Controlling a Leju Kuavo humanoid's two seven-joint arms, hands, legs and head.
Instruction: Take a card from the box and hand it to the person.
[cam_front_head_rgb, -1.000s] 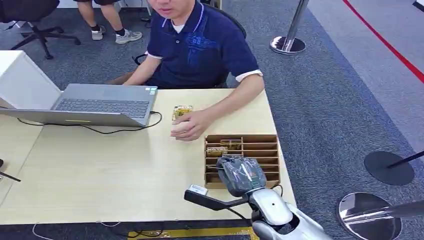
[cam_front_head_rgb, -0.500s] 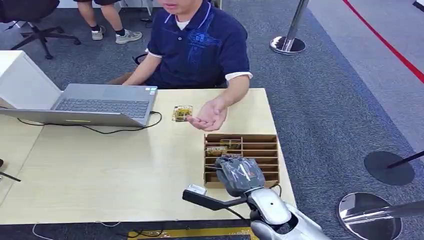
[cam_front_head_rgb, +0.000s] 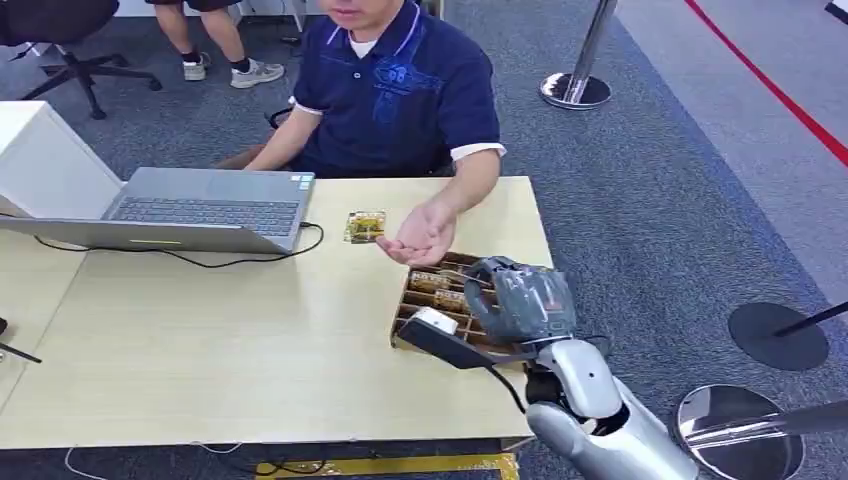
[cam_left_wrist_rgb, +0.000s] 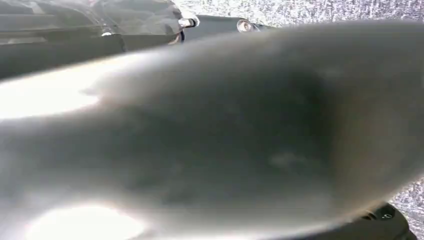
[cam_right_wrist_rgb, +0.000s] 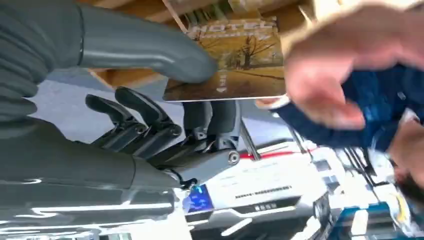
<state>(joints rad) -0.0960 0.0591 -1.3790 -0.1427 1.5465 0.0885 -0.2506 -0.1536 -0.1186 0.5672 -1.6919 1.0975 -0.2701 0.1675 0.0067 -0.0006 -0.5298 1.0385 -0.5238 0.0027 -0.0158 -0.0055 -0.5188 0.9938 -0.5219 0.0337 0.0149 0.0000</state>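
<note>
Card (cam_right_wrist_rgb: 235, 60) in right hand (cam_right_wrist_rgb: 165, 100) — near palm (cam_front_head_rgb: 420, 240)

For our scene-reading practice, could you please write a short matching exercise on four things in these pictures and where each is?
Things:
1. card
2. laptop
3. person's hand
4. wooden box

States:
a. open, on the table's left part
b. palm up, above the table
c. pinched by the right hand
d. on the table, slots holding more cards

Pairs: 1-c, 2-a, 3-b, 4-d
</note>
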